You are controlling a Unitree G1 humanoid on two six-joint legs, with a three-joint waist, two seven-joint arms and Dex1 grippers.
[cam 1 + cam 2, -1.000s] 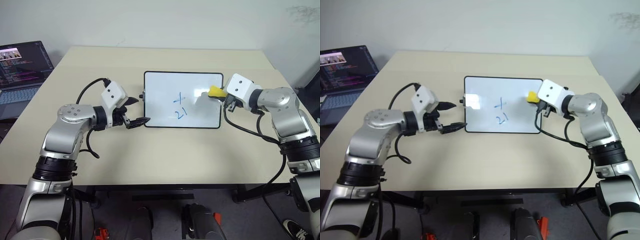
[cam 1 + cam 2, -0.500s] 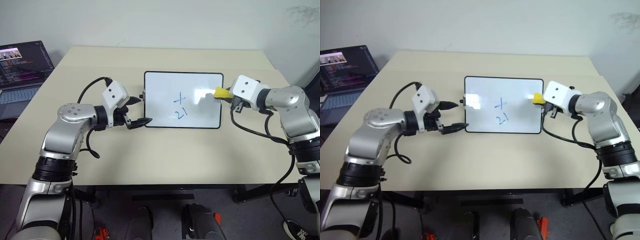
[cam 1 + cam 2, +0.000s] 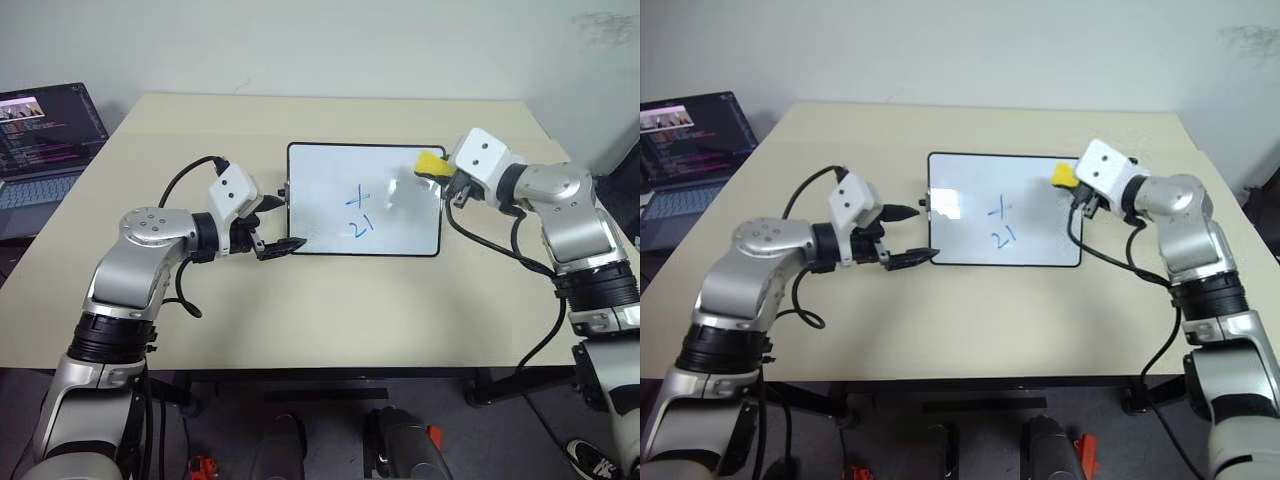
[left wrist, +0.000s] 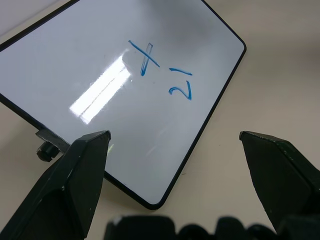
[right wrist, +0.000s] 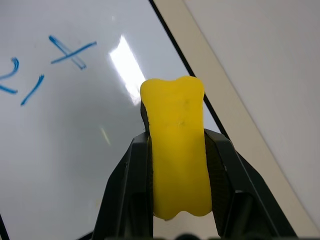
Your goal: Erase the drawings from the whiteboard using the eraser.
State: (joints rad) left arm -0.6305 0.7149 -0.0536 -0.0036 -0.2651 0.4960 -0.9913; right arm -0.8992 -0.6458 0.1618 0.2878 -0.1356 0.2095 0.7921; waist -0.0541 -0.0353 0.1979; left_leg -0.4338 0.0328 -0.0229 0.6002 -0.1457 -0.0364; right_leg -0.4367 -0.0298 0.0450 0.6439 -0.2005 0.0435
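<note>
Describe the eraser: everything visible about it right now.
The eraser is a small yellow block with a waisted, bone-like outline and a smooth, matte top; a dark layer shows along one edge. It is clamped between the two black fingers of the right gripper, which is shut on its long sides, with the free end sticking out past the fingertips. It sits over the far right corner of the whiteboard, apart from the blue drawings. Whether it touches the board cannot be told.

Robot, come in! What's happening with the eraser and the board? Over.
Right tool shut on eraser, over whiteboard. Left tool open beside it. Drawings unerased.
</note>
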